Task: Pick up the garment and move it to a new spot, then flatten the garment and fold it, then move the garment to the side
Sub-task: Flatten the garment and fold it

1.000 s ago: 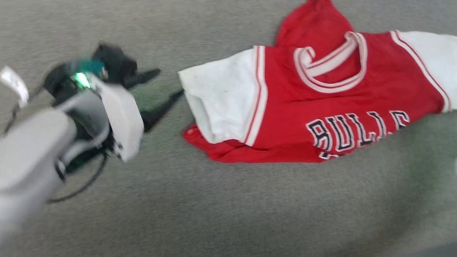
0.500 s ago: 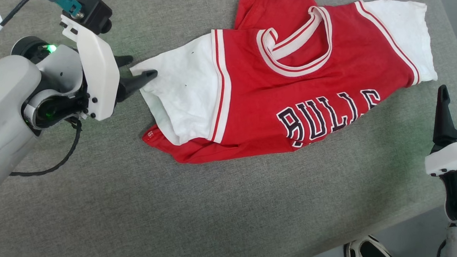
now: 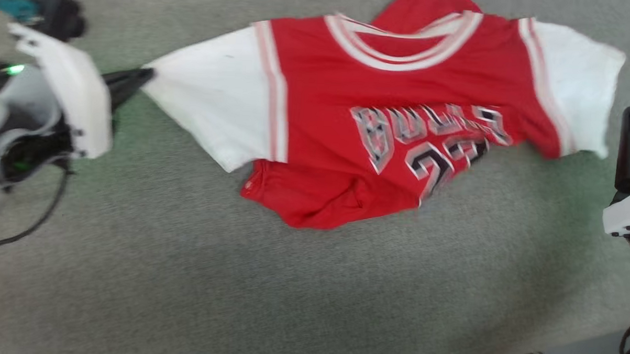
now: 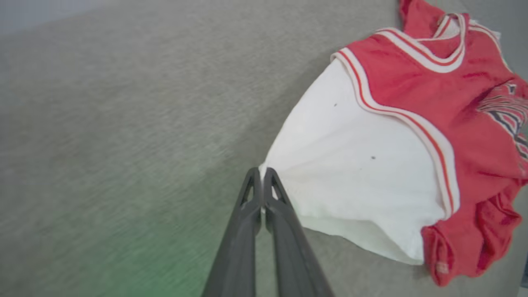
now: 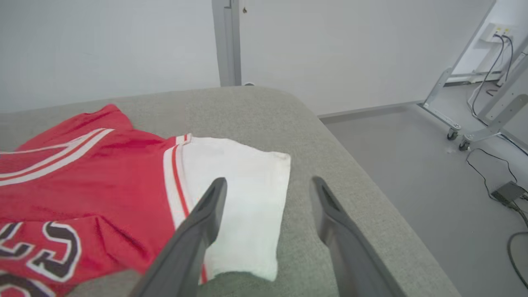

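The Bulls 23 jersey (image 3: 402, 85) lies across the upper centre of the grey surface (image 3: 237, 289) in the head view, lettering up, lower hem bunched. At upper left, the left end effector (image 3: 149, 74) is clamped fully closed on the taut edge of one white sleeve (image 3: 207, 105). At the right edge, the right end effector (image 5: 268, 183) stands wide open, holding nothing, near the other white sleeve (image 5: 243, 181).

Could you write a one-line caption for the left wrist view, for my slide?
Left jaws shut on the white sleeve of the red shirt lying on a grey surface.
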